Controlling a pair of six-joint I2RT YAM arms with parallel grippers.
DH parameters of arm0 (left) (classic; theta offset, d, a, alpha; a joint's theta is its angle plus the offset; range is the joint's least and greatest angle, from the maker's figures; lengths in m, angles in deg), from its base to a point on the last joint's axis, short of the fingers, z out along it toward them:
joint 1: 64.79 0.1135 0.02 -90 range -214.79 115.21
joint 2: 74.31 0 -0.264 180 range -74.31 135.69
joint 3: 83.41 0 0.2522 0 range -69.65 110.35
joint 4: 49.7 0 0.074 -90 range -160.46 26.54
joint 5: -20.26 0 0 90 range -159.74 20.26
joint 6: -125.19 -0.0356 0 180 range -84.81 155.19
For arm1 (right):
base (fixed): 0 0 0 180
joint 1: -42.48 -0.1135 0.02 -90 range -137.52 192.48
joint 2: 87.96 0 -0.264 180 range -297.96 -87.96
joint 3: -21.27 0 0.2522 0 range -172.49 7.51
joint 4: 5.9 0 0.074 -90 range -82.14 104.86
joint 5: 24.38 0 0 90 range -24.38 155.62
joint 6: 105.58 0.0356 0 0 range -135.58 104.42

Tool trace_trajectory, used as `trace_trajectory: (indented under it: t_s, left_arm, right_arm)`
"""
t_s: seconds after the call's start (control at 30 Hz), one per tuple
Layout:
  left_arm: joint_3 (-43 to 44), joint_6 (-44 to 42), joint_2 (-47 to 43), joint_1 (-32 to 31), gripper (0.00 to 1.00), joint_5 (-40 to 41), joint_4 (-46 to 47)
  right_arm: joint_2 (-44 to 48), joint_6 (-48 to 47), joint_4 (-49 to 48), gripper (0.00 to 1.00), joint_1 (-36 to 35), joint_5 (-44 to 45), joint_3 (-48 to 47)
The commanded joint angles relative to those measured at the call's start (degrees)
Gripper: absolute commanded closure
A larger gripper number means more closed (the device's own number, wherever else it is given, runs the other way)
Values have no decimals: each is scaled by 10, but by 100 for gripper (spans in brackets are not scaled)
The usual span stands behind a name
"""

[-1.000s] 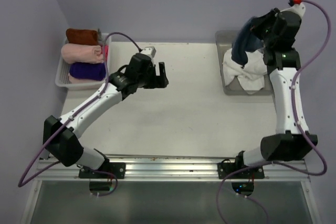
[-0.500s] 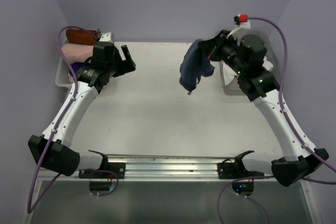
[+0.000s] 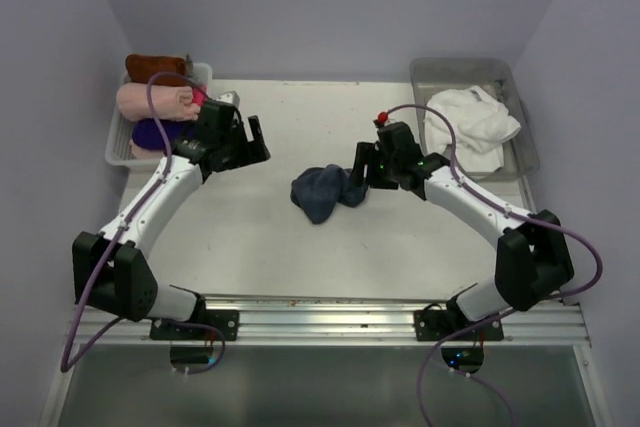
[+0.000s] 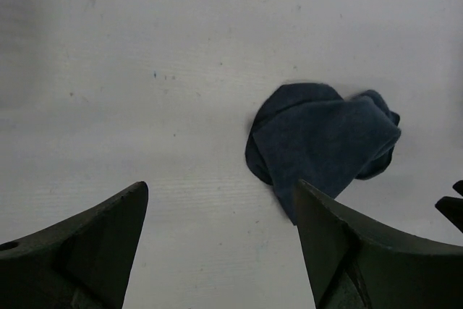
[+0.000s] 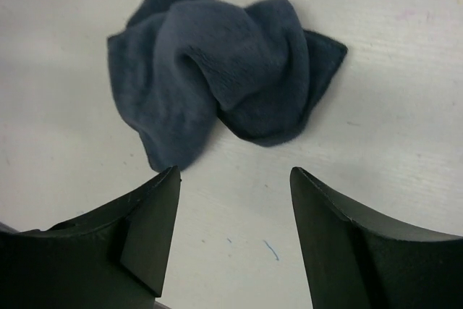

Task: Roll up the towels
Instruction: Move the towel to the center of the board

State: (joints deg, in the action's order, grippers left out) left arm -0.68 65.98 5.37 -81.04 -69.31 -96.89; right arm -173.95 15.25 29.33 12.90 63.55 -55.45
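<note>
Slate-blue towel (image 3: 322, 192), just dropped by the now-released right tool (image 3: 356, 179), is being left crumpled on the bench (image 3: 300, 247); left tool (image 3: 258, 145) likewise released.

blue towel (image 3: 322, 192): soft looped cloth, matt, nubby | white towel (image 3: 468, 119): fluffy cloth, matt | pink roll (image 3: 150, 100): plush cloth | table (image 3: 300, 247): smooth, matt white, faint scuffs | bin (image 3: 527, 142): clear smooth plastic | tray (image 3: 113, 147): pale plastic, smooth | left gripper (image 4: 221, 186): matt black plastic | rail (image 3: 320, 312): brushed metal, dull sheen

Left hand (image 3: 250, 142) jaws apart and empty, right hand (image 3: 358, 175) jaws apart and empty, both reaching inward, facing each other
</note>
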Motion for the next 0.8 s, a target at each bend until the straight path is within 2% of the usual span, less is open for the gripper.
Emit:
trace_trajectory:
  t_s: [0.0, 0.07, 0.2, 0.3, 0.43, 0.57, 0.77]
  left_arm:
    - [-34, -9, 29, -26, 16, -18, 41]
    - [-43, -4, 47, -36, 18, -40, 50]
    - [-61, 16, 103, -113, 18, -59, 100]
    - [-57, 23, 144, -161, 24, -71, 124]
    - [-60, 35, 174, -164, 32, -58, 152]
    - [-34, 38, 222, -164, 36, -46, 151]
    - [-24, 38, 241, -164, 48, -17, 152]
  right_arm:
    - [58, -23, 4, 34, 1, 19, 46]
    - [65, -17, -8, 34, -2, -3, 74]
    - [59, -10, -20, 34, -18, -4, 119]
    - [51, -12, -22, 33, -20, -1, 121]
    - [31, -23, -31, 33, -20, 16, 99]
    - [-41, -45, -34, 32, -20, 42, 50]
    - [-120, -47, -48, 34, -19, 54, 5]
